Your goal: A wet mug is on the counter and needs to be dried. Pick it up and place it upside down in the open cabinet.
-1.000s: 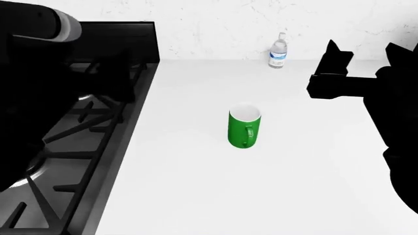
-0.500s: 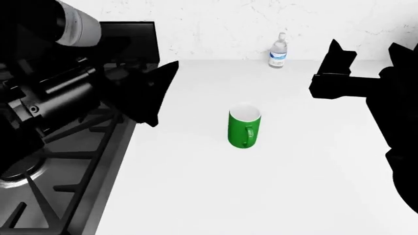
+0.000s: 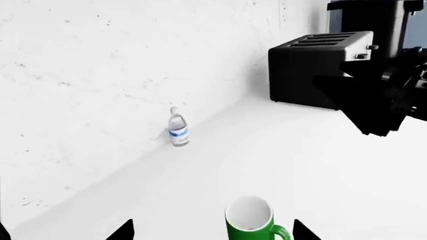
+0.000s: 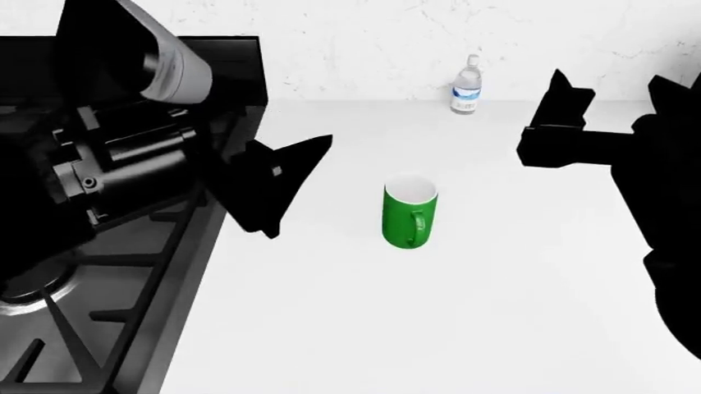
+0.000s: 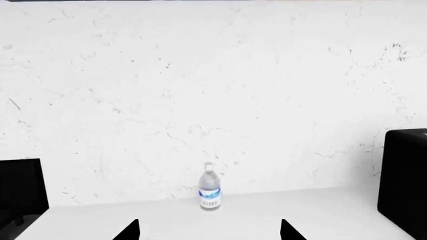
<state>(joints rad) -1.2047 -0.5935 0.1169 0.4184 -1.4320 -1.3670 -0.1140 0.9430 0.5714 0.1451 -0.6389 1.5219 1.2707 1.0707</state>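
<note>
Now we hover our left gripper (image 4: 287,182), jaws spread and empty, beside the upright mug (image 4: 410,215) mid-counter (image 4: 460,312), lining up a grasp, right gripper (image 4: 608,94) likewise open.

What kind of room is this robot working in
Most likely a home kitchen, rendered in simulation: a black gas stove sits beside a white counter, a black toaster stands against the speckled wall, and a green mug waits on the counter.
</note>
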